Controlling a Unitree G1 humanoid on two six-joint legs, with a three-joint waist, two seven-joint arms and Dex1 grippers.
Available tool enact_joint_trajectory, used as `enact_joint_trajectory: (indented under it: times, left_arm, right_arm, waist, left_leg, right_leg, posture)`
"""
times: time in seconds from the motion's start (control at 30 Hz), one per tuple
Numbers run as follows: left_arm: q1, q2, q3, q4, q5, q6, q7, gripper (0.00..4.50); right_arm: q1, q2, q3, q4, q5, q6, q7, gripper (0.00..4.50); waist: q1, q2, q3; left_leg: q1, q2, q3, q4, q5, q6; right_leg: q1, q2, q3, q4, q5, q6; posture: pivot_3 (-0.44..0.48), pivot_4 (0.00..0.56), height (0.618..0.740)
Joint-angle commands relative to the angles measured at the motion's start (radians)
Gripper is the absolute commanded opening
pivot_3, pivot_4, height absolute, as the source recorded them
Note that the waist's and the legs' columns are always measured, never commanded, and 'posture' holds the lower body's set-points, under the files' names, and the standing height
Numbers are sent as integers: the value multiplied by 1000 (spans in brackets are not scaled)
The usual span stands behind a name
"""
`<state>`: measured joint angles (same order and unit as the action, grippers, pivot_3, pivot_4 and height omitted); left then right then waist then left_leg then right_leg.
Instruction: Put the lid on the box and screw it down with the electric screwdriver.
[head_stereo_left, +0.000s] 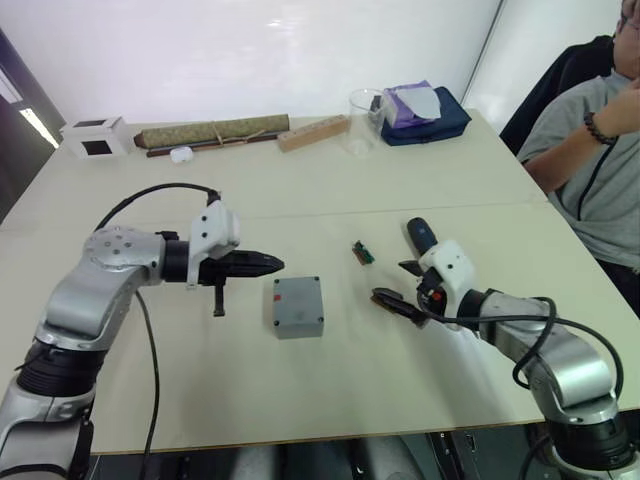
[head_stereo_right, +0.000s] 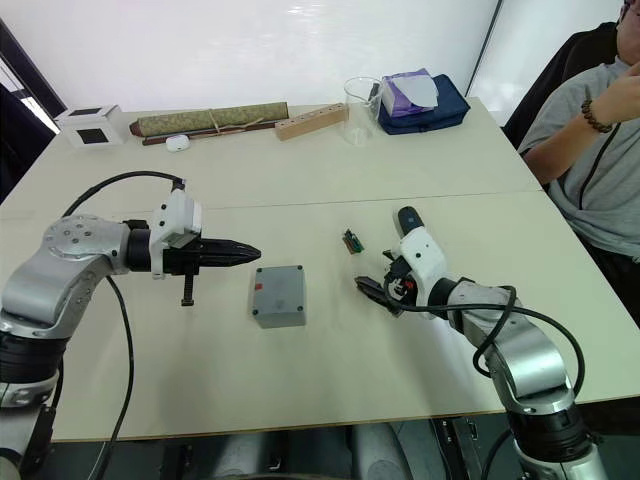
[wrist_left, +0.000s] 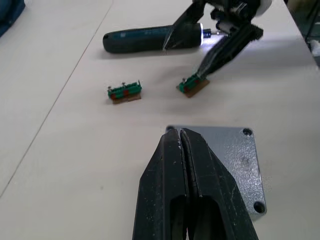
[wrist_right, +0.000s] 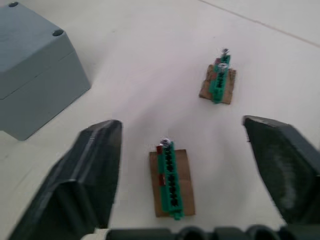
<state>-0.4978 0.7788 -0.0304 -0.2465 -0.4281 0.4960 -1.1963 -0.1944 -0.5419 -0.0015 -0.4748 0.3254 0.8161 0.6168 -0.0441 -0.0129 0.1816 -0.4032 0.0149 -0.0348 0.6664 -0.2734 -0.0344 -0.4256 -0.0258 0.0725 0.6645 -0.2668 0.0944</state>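
Observation:
The grey box (head_stereo_left: 298, 312) stands mid-table with the lid (head_stereo_left: 297, 300) lying flat on it, a small red mark near one corner. My left gripper (head_stereo_left: 268, 265) is shut and empty, its tip just left of the box and slightly above it; the left wrist view shows its fingertips (wrist_left: 179, 136) over the lid's edge (wrist_left: 235, 160). The electric screwdriver (head_stereo_left: 421, 235) lies on the table behind my right gripper (head_stereo_left: 390, 281), its tip light on. That gripper (wrist_right: 178, 125) is open, straddling a small green terminal block (wrist_right: 170, 181) without touching it.
A second green terminal block (head_stereo_left: 362, 253) lies between the box and the screwdriver. Along the far edge are a white cube (head_stereo_left: 95, 136), a rolled olive bundle (head_stereo_left: 212, 132), a wooden block (head_stereo_left: 313, 131), a clear cup (head_stereo_left: 365, 112) and a blue bag (head_stereo_left: 428, 115). A person (head_stereo_left: 590, 160) sits at right.

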Motion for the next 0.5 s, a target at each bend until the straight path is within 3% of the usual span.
enact_joint_trajectory:
  times: [0.03,0.37,0.5]
  left_arm:
    - [-28,-7,-14,-31,-19,5,2,0]
    - [-26,-7,-22,-34,-15,8,6,0]
    - [-26,-7,-24,-29,-10,4,6,0]
  right_arm:
    - [-35,13,21,43,4,-25,-1,4419]
    - [-38,16,51,80,-5,-64,-11,4419]
    - [-32,12,53,74,0,-63,-9,3436]
  waist:
    - [0,0,0]
    - [1,0,0]
    - [1,0,0]
  left_leg:
    - [0,0,0,0,0,0]
    - [0,0,0,0,0,0]
    - [0,0,0,0,0,0]
  right_leg:
    - [0,0,0,0,0,0]
    - [0,0,0,0,0,0]
    - [0,0,0,0,0,0]
  posture:
    - [0,150,736]
    - [0,150,736]
    - [0,150,736]
